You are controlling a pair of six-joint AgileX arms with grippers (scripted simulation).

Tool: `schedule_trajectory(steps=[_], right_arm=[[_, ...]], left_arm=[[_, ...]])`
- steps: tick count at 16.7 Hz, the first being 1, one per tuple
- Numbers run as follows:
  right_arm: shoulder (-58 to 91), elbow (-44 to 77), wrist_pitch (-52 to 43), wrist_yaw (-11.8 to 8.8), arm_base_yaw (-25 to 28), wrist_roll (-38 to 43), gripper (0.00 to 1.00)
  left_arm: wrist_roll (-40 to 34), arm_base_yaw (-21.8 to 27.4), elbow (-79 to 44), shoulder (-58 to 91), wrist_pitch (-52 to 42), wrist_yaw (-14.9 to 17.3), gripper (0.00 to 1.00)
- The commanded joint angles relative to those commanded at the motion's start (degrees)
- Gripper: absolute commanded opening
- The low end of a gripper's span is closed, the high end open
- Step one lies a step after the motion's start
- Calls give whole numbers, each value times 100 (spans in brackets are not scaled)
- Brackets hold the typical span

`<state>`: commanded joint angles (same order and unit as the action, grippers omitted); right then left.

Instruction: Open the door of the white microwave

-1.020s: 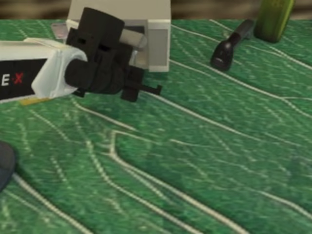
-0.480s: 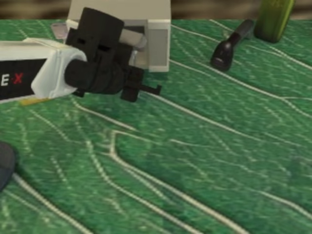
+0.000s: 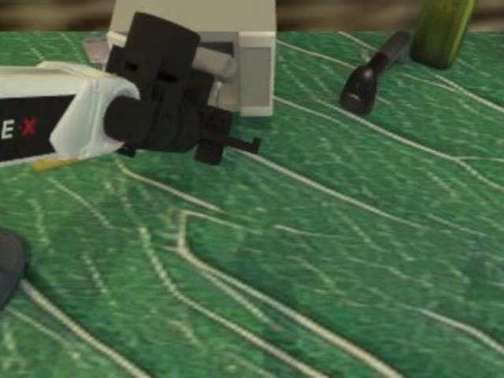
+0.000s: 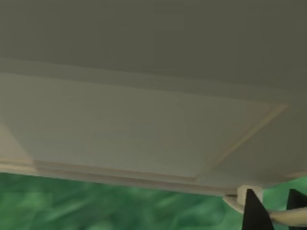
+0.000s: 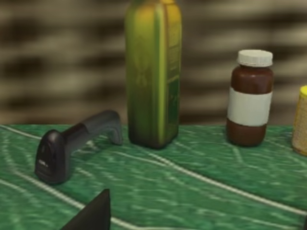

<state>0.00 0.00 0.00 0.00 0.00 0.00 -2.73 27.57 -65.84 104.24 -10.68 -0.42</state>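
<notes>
The white microwave [image 3: 197,17] stands at the back left of the green table. In the top view my left gripper [image 3: 195,75] sits in front of it and hides most of the door. In the left wrist view the door [image 4: 144,129] fills the frame from very near. Low in that view, the beige handle [image 4: 285,218] runs between the two black fingertips [image 4: 252,213], so my left gripper [image 4: 274,214] is shut on the handle. The grey control panel [image 3: 257,71] shows beside the gripper. My right gripper [image 5: 196,225] is outside the top view, open, with nothing between its fingers.
A black barcode scanner [image 3: 368,75] lies right of the microwave, beside a tall green bottle [image 3: 441,27]. The right wrist view also shows a brown jar [image 5: 249,98] and a yellow object [image 5: 301,120]. A dark round thing [image 3: 8,264] sits at the left edge.
</notes>
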Motion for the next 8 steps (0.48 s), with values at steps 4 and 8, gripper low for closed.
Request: schedule_trajectory(steps=[4, 8], right_arm=[[0, 0, 0, 0, 0, 0, 100], [0, 0, 0, 0, 0, 0, 100]], left_arm=[[0, 0, 0, 0, 0, 0, 0], [93, -11, 66, -42, -1, 128, 0]])
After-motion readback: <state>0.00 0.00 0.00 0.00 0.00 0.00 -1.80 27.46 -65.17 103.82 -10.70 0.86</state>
